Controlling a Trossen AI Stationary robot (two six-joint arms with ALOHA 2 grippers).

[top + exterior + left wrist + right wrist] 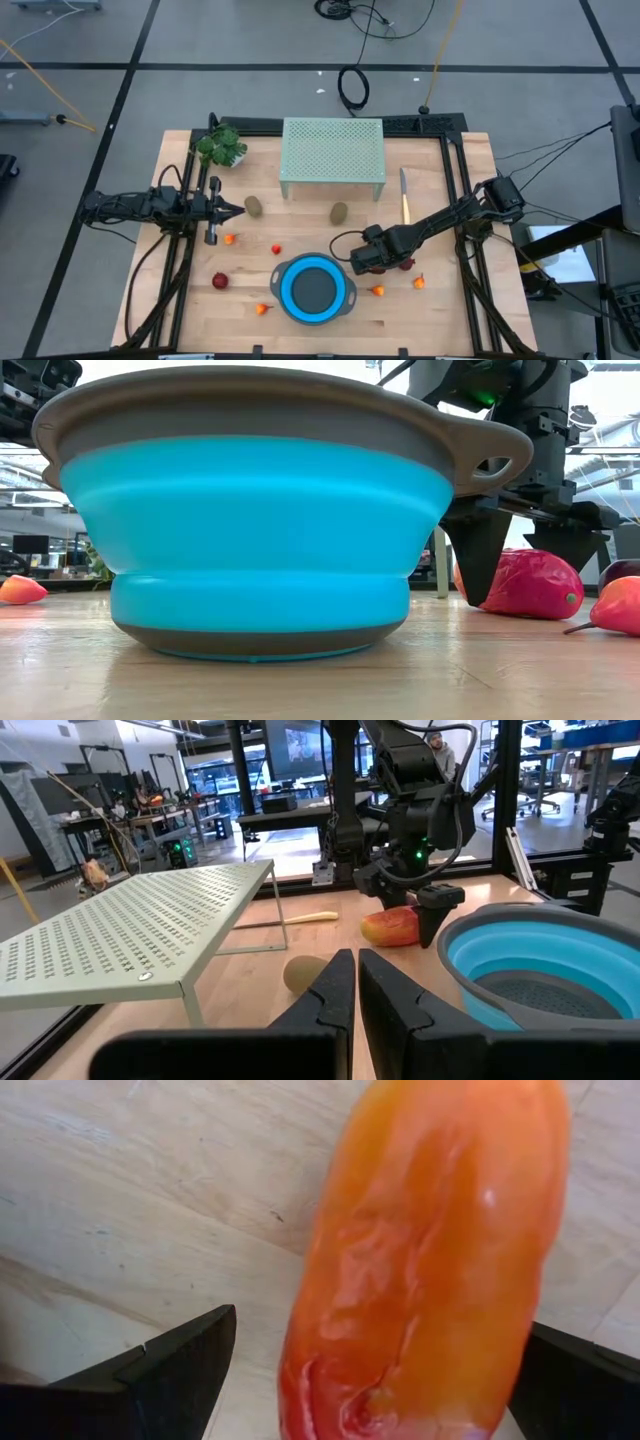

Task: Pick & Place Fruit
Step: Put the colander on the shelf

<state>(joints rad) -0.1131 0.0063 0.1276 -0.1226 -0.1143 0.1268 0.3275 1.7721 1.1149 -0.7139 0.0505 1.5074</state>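
Now straddling long orange-red fruit (425,1260) with right gripper (378,262), fingers wide open, nothing clamped | fruit on table at 3 o'clock of blue bowl (314,288), long axis crosswise between fingers | left gripper (236,211) shut, empty, farther off

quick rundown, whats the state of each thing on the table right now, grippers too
right gripper: open, fingers either side of the long orange-red fruit
long orange-red fruit: lying on the table, not lifted
left gripper: shut, empty, waiting at the table's left
blue bowl: upright, no fruit in it
green rack: standing, nothing on top
knife: lying flat beside the rack
two kiwis: lying on the table
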